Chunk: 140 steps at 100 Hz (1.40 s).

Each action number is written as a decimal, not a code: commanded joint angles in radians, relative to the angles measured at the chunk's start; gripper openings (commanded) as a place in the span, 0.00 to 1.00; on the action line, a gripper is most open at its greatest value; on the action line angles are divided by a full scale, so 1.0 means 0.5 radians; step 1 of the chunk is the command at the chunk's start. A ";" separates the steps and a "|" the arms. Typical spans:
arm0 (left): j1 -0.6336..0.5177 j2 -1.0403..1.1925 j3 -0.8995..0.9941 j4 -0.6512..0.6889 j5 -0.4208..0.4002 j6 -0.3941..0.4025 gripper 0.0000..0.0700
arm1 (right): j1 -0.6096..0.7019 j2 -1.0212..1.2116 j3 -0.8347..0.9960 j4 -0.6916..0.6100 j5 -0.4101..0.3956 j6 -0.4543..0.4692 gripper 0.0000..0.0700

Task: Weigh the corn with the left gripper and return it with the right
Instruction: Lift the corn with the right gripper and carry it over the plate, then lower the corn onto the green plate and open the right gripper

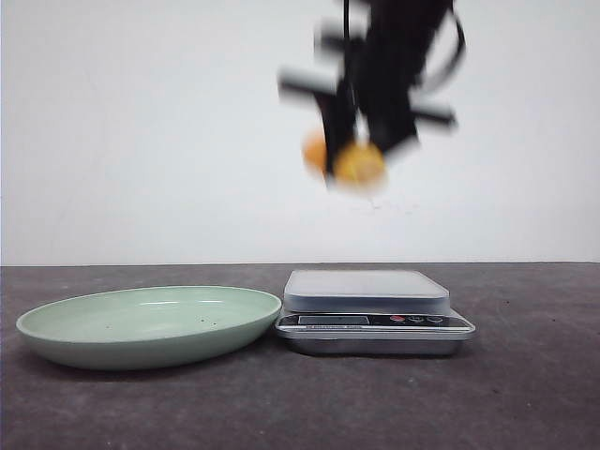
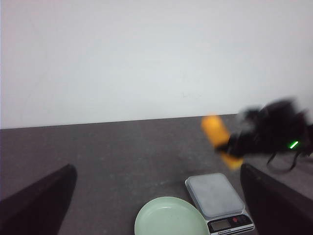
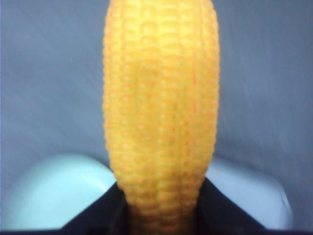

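Dark tabletop with green plate (image 1: 150, 323) touching scale (image 1: 370, 309), right fingers (image 1: 352, 155) clamped on corn (image 1: 359, 165) above, left fingers (image 2: 36, 205) spread, empty.

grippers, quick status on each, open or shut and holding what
Left gripper: open, holding nothing; its fingers stand wide apart.
Right gripper: shut on the corn, held high above the scale.

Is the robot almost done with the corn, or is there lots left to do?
Nearly done, I think. The scale is bare, so any weighing looks over, though the display is unreadable. Right now the right gripper holds the corn in the air above the scale. What is left is to set the corn down on the green plate, which holds nothing yet. The left gripper is open and holds nothing.
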 commanded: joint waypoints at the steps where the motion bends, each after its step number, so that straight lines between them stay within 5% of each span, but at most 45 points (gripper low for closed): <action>1: -0.016 0.011 0.032 -0.072 -0.024 0.057 1.00 | 0.078 0.034 0.121 0.001 -0.007 -0.031 0.01; 64: -0.016 0.011 -0.019 -0.057 -0.072 0.112 1.00 | 0.410 0.491 0.233 -0.268 -0.082 0.275 0.01; 102: -0.016 0.011 -0.020 -0.058 -0.072 0.096 1.00 | 0.481 0.959 0.233 -0.300 -0.240 0.710 0.02; 108: -0.016 0.011 -0.020 -0.058 -0.071 0.096 1.00 | 0.484 0.982 0.233 -0.298 -0.246 0.720 0.15; 126: -0.016 0.011 -0.020 -0.058 -0.070 0.056 1.00 | 0.491 0.982 0.233 -0.285 -0.294 0.718 0.82; 140: -0.016 0.011 -0.020 -0.058 -0.071 0.052 1.00 | 0.485 0.970 0.241 -0.264 -0.333 0.691 0.96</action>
